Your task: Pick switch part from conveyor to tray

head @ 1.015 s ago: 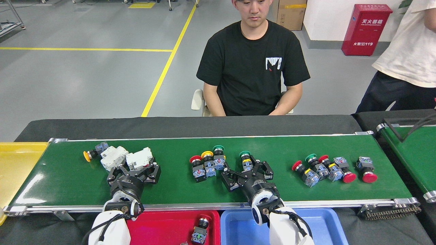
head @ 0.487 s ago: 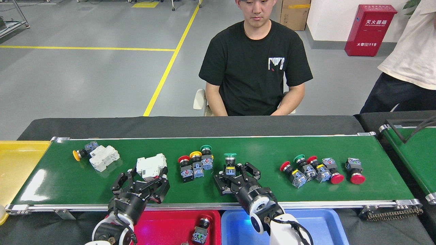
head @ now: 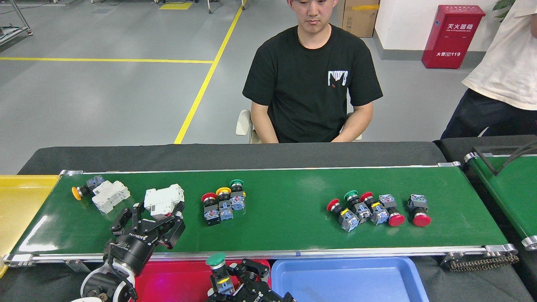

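Note:
The conveyor (head: 293, 214) carries several switch parts: a red, yellow and green-capped trio (head: 222, 203), a group at the right (head: 365, 209), and a lone red-capped one (head: 418, 209). My right gripper (head: 230, 281) is at the bottom edge, over the red tray (head: 180, 279), opening to let go of a green-capped switch part (head: 218, 268) that stands upright. Over the belt's near left part, my left gripper (head: 157, 212) is nearly shut. A white breaker (head: 163, 200) lies at its fingertips.
A second white breaker (head: 110, 195) and a yellow-capped switch (head: 79, 192) lie at the belt's left end. A blue tray (head: 348, 279) sits beside the red one and a yellow tray (head: 21, 201) is at the far left. A person (head: 312, 79) sits behind the belt. Another belt (head: 512, 188) is at the right.
My right gripper closed on the green-capped switch part, lifted it off the belt and pulled it back over the red tray. Everything on the belt drifted left. My left gripper moved left along with the white breaker.

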Robot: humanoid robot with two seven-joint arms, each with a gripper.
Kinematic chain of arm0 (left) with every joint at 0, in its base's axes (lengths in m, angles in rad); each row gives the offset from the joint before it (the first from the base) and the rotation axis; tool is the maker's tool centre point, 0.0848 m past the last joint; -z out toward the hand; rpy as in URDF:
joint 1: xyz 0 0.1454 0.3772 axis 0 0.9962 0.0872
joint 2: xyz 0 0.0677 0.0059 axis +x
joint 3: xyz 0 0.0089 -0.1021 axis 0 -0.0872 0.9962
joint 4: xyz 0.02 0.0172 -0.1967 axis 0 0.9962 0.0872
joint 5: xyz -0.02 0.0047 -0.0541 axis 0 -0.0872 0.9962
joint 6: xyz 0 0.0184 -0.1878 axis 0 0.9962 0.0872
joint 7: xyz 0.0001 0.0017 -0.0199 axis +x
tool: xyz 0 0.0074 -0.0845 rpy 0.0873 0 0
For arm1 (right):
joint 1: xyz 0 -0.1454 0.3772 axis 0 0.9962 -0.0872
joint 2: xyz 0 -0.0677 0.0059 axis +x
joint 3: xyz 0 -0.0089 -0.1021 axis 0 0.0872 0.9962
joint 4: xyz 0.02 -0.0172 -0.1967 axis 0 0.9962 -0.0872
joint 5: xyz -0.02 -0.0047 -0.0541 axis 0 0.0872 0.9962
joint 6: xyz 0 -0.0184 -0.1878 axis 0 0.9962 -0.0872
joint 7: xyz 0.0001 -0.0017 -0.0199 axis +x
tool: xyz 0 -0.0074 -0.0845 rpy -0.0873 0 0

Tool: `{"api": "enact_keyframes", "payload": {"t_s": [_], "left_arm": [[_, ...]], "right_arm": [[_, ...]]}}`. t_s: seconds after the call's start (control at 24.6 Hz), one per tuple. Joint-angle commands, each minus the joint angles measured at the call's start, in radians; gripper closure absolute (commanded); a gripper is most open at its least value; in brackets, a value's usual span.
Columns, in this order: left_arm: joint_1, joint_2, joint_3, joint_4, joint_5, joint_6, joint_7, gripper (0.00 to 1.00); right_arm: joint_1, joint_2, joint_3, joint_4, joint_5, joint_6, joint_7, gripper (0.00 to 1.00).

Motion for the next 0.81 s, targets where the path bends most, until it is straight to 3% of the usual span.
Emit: {"api": "enact_keyframes", "payload": {"t_s": [0.0, 0.16, 0.32, 0.45, 0.53, 0.65, 0.77], "left_arm": [[-0.007, 0.001, -0.003, -0.027, 0.003, -0.019, 0.008, 0.94], [0.013, -0.006, -0.041, -0.048, 0.002, -0.022, 0.008, 0.94], [0.057, -0.008, -0.098, -0.104, 0.002, -0.022, 0.008, 0.93], [0.096, -0.012, -0.192, -0.157, 0.002, -0.022, 0.008, 0.93], [0.116, -0.023, -0.278, -0.183, -0.003, -0.016, 0.006, 0.93], [0.123, -0.055, -0.368, -0.197, -0.013, -0.006, 0.002, 0.93], [0.168, -0.083, -0.468, -0.246, -0.072, -0.006, -0.001, 0.88]], "right_arm": [[-0.009, 0.012, -0.002, -0.019, 0.001, -0.006, -0.005, 0.01], [-0.003, 0.003, -0.037, -0.027, -0.001, -0.004, -0.008, 0.01], [0.018, -0.002, -0.161, -0.042, -0.009, 0.001, -0.036, 0.01], [0.104, -0.025, -0.371, -0.139, -0.010, 0.005, -0.100, 0.02], [0.219, -0.031, -0.586, -0.195, -0.010, 0.005, -0.151, 0.02], [0.336, -0.033, -0.830, -0.203, -0.012, 0.005, -0.183, 0.02], [0.376, -0.040, -0.954, -0.171, -0.012, 0.002, -0.186, 0.02]]}}
